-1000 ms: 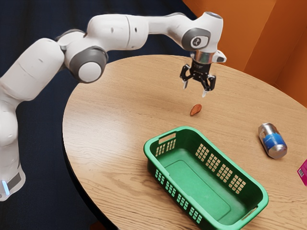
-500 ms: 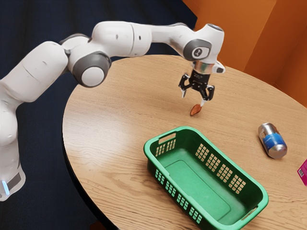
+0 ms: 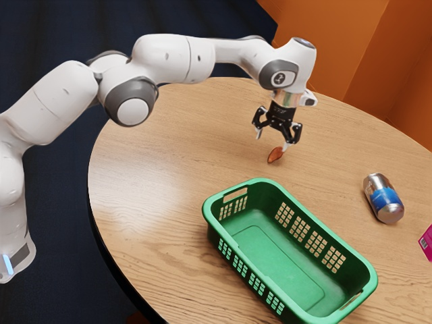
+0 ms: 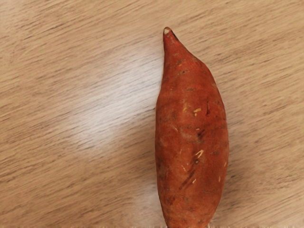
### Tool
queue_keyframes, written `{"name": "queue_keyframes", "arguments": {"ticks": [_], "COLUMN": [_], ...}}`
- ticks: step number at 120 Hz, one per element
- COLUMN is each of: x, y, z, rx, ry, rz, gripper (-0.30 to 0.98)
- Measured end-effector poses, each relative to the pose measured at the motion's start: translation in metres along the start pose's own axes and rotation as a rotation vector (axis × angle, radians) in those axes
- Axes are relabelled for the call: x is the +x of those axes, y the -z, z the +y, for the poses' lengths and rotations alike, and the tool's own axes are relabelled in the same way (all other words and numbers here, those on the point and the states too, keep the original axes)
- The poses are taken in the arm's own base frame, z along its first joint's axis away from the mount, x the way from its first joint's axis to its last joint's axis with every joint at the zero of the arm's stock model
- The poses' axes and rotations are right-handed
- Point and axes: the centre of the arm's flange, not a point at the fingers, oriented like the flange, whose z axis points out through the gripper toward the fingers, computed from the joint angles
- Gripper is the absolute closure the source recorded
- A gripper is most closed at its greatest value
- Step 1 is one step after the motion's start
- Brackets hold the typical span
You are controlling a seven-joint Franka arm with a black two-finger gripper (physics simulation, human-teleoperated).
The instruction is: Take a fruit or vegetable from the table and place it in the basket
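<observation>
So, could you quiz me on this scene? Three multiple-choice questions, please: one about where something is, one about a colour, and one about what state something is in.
1. Where is the sweet potato?
A) In the basket
B) On the table, outside the basket
C) On top of the can

2. What colour is the basket?
A) Red
B) White
C) Green

3. What state is the gripper in?
A) Open
B) Shut on the can
C) Shut on the basket's rim

Key:
1: B, the sweet potato lies on the wood below the gripper.
2: C, its walls and floor are green.
3: A, its two fingers stand apart, with nothing clamped between them.
</observation>
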Motion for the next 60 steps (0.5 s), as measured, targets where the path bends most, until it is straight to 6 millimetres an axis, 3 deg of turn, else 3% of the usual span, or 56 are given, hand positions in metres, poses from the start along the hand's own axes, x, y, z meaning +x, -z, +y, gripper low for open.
{"name": "queue_keyframes", "arguments": {"ticks": [32, 60], "x": [-0.005, 0.001], "y": [-0.014, -0.014], "z": [0.014, 0.01], "rx": [0.002, 0.003], "ry": [-0.014, -0.003], "rz": [-0.004, 0.009], "gripper": [0.0, 0.0]}}
